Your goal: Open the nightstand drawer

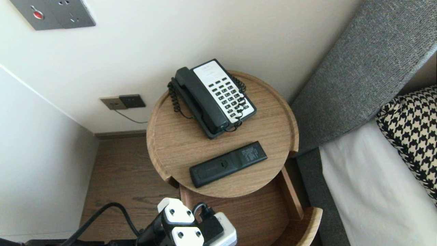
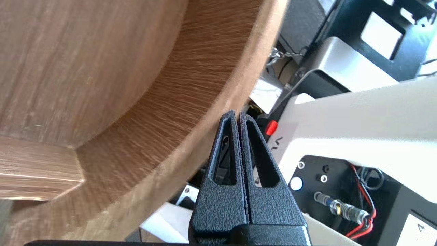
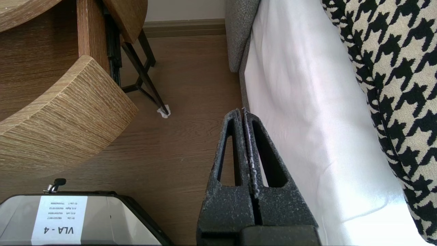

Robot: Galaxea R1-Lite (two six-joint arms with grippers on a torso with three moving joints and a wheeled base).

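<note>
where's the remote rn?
Head view, centre: the remote lies on the round table, near its front edge, in front of the phone and above the open drawer.

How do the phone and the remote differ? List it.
The phone is bulky, with a pale keypad and a coiled cord; the remote is slim, all black, cordless. The phone sits near the wall, the remote near the front edge. Both lie on the round wooden table.
</note>
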